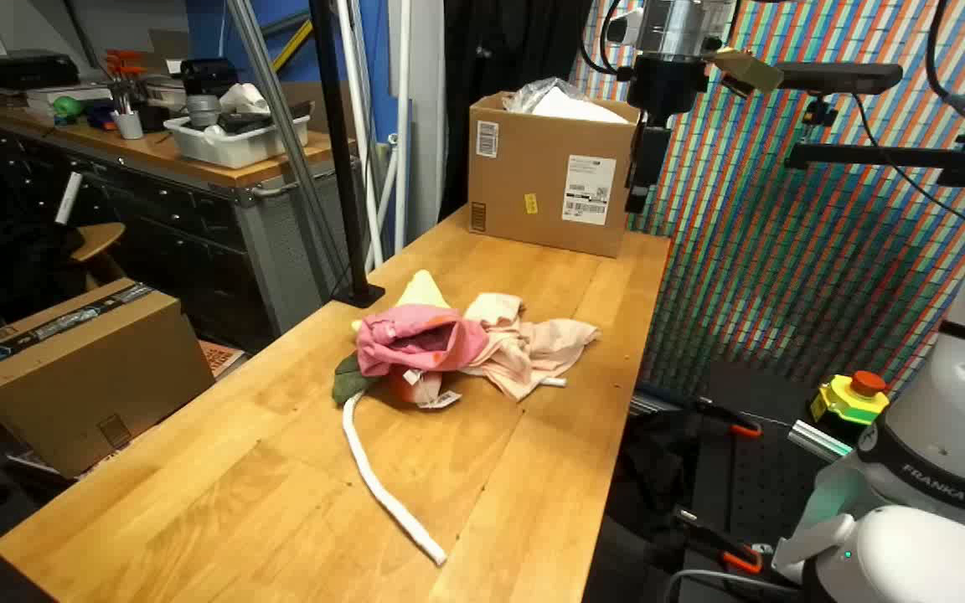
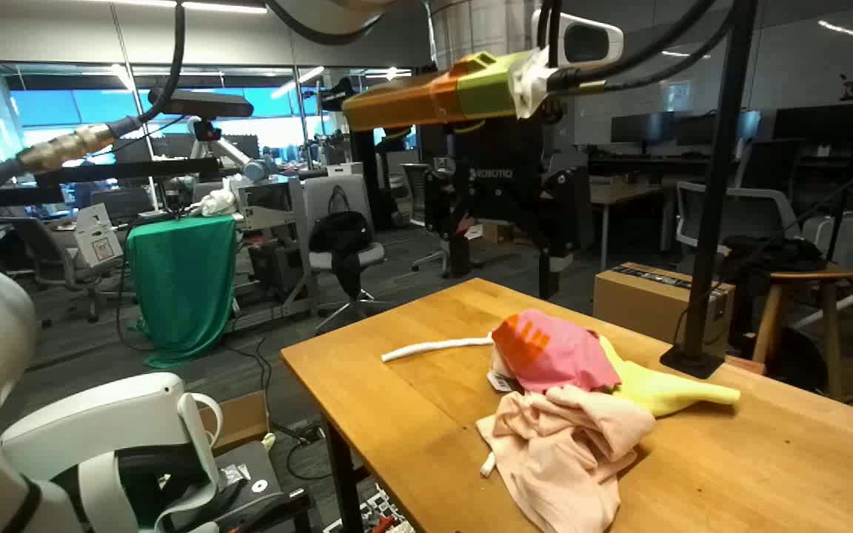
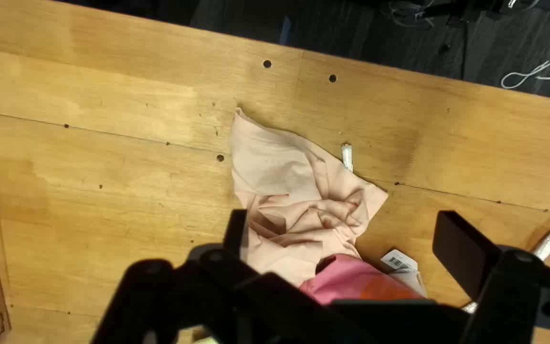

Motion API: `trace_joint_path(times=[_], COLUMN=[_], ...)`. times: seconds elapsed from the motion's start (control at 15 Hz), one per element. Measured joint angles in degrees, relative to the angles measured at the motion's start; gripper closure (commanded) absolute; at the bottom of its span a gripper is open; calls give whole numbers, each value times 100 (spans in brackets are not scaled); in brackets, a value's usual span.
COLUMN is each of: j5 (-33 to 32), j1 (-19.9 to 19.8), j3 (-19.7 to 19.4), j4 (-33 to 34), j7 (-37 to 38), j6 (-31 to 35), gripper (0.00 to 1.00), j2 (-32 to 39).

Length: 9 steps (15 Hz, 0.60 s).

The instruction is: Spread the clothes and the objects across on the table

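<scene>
Nearest to the camera in the wrist view is the tool (image 3: 344,241), with its jaws spread wide and nothing pinched between them. It hangs high over the counter (image 1: 223,502) and touches no cloth; I suppose it is held so in order to choose where to come down without disturbing the heap.

The cloths lie gathered together on the counter, well apart from the cardboard box (image 1: 545,180), so the spreading seems not done. The pink cloth (image 2: 567,352) covers a part of the yellow cloth (image 2: 660,389), whose narrow end points out past it. The cream-beige cloth (image 3: 294,191) lies crumpled against the pink one; which of these two is on top, I cannot tell with certainty. A white tag (image 1: 441,400) comes out beside the pink cloth, but its owner is hard to say.

The white cord (image 1: 377,486) runs out of the heap in a soft curve, and a short white end (image 3: 347,156) shows beside the cream-beige cloth. Probably they are one cord, whose middle the cloths pin down by their weight; therefore a pull on a cloth could drag it too.

The cardboard box stands at one end of the counter, perhaps to leave room for the spreading. For the next move, the outer corner of the cream-beige cloth seems most suitable to pinch, because no other cloth is seen lying over it.
</scene>
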Motion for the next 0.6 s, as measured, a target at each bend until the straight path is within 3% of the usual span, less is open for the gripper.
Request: trace_joint_path(times=[0.6], j5=[-73], j1=[6], j3=[89], j4=[72], j7=[-1], j6=[38], gripper=[0], j2=[83])
